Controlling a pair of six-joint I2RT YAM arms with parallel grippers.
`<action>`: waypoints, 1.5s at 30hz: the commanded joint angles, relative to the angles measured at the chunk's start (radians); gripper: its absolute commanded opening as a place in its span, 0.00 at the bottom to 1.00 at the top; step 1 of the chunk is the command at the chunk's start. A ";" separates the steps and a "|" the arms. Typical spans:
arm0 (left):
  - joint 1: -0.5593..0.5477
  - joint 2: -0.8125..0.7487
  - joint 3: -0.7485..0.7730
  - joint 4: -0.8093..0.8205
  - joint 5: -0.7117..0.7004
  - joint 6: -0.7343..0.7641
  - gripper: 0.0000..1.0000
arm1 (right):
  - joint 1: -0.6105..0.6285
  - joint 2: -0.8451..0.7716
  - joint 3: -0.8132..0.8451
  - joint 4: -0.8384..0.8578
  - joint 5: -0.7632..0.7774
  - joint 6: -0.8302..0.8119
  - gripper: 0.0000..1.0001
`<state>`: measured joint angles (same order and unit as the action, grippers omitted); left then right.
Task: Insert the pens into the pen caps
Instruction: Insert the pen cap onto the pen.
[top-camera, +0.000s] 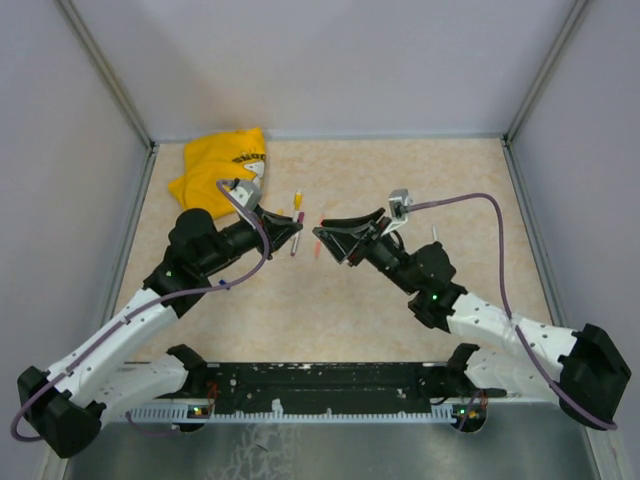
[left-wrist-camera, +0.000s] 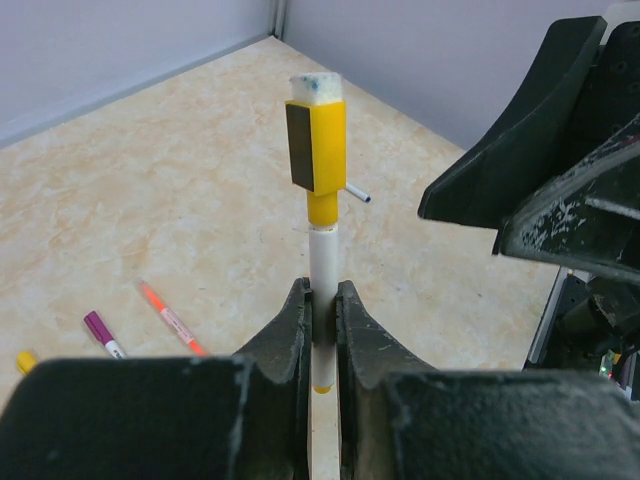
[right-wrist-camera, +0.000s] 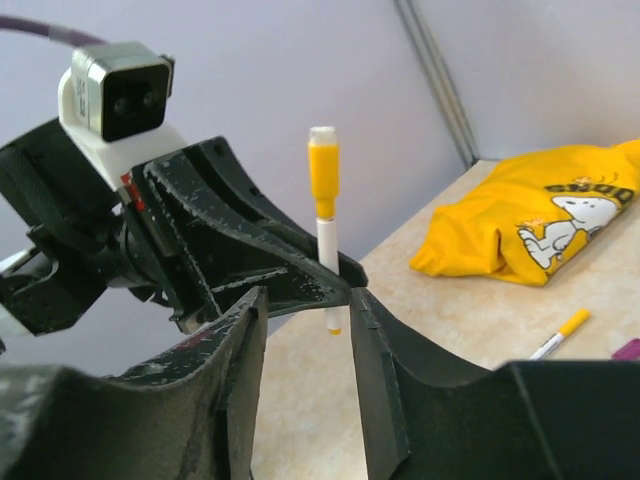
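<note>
1. Grip check first: the left gripper (left-wrist-camera: 321, 292) is clamped tight on the white barrel of the pen (left-wrist-camera: 323, 255), holding it up off the bench (left-wrist-camera: 180, 200) around the middle, and the yellow cap (left-wrist-camera: 326, 150) sits on the end that sticks out.
2. The right gripper (right-wrist-camera: 308, 295) has its jaws about halfway apart with nothing in them, just to the right of the capped end. My read is the cap is on and this is the move in to grip the capped end.
3. To do it well, bring the open right gripper to the yellow cap and close on it. Don't swing sideways, because a finger brushing the cap could cock it or pull it off (it's only a friction fit, I'd guess).
4. Keep the left side's squeeze steady while that happens. If the barrel slips in the jaws, the cap end wobbles.
5. I can't tell whether the cap is pushed fully home. A faint line shows where yellow meets white, so a last gentle push might be worth it.
6. For set-down, aim for bare bench, clear of the orange pen (left-wrist-camera: 168, 318) and the purple-capped pen (left-wrist-camera: 101, 334) lying nearby, and well short of the yellow cloth (right-wrist-camera: 520, 225) at the far left.
</note>
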<state>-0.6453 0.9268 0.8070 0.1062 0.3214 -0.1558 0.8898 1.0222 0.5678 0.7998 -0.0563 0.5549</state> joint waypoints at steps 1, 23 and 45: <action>0.001 -0.022 -0.005 0.034 -0.014 -0.006 0.00 | -0.016 -0.079 0.013 -0.108 0.125 -0.017 0.43; 0.001 0.041 -0.009 0.126 0.076 -0.065 0.00 | -0.163 0.124 0.531 -0.570 -0.140 -0.018 0.60; 0.001 0.043 -0.017 0.146 0.092 -0.072 0.01 | -0.127 0.215 0.615 -0.594 -0.188 -0.051 0.56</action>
<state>-0.6453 0.9726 0.7895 0.2058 0.3870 -0.2134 0.7498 1.2324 1.1282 0.1738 -0.2104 0.5236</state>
